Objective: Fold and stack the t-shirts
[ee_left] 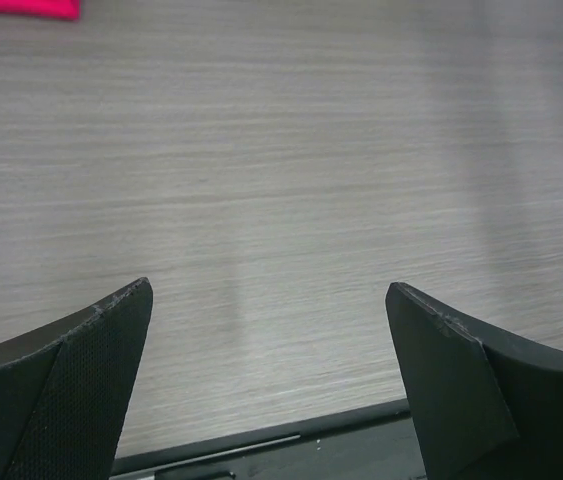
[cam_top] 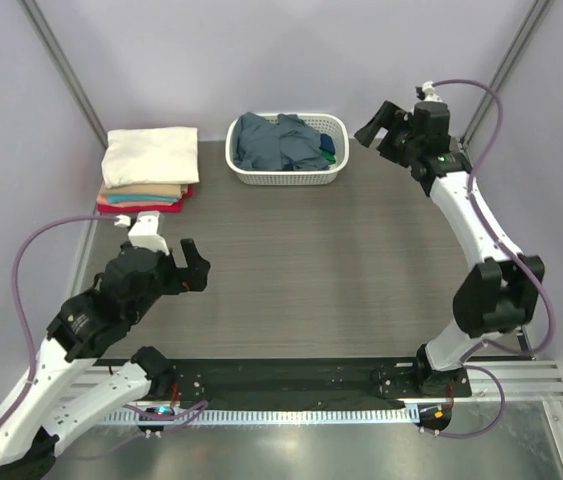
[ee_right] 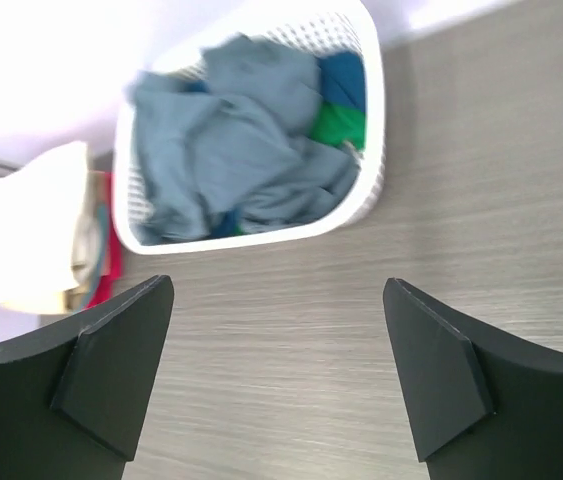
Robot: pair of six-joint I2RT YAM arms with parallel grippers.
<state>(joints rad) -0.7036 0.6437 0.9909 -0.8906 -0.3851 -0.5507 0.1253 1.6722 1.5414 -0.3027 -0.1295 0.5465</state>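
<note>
Two claws, both spread apart, holding nothing: left claw (ee_left: 269, 290) over the desk (cam_top: 311, 260), right claw (ee_right: 279, 285) raised right of the white basket (cam_top: 333, 172). Slate grey-blue t-shirt (cam_top: 271, 140) lies crumpled in the basket beside a green t-shirt (ee_right: 336, 125). Folded stack (cam_top: 149, 170), cream on top, sits at the desk's far-left corner.
</note>
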